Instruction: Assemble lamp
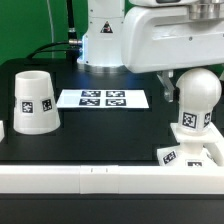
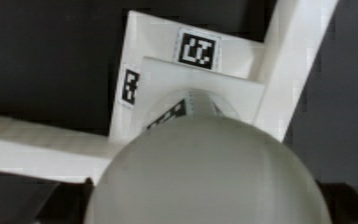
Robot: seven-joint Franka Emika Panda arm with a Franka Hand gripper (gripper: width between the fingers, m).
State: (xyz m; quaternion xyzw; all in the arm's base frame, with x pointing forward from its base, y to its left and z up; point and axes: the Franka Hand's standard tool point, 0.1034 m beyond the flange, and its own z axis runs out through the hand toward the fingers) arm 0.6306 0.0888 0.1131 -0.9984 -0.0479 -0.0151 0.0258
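Lamp assembly, bulb-to-base stage. The bulb (image 1: 196,100) stands upright, its long axis vertical, with its round head uppermost and its tagged neck pointing down at the base (image 1: 190,156), the low square part that lies at the near edge of the table (image 1: 100,135) against the long white rail (image 1: 110,177). In the exterior view the claw itself is mostly hidden behind the arm's white housing and the bulb's head, so its opening cannot be read; from the bulb's upright pose it is judged to be held from above, and a finger is visible just left of its head in the exterior view. In the wrist view the bulb's rounded head (image 2: 202,170) fills the foreground directly beneath the camera, and the base (image 2: 190,75) with its tags lies beyond it, which places the bulb's axis over or very near the base. The neck already touches the base socket. The coming move, as judged, turns on this vertical alignment of neck over socket. The shade (image 1: 34,102) stands apart from the base, to the left of the marker board (image 1: 102,98), mouth down.
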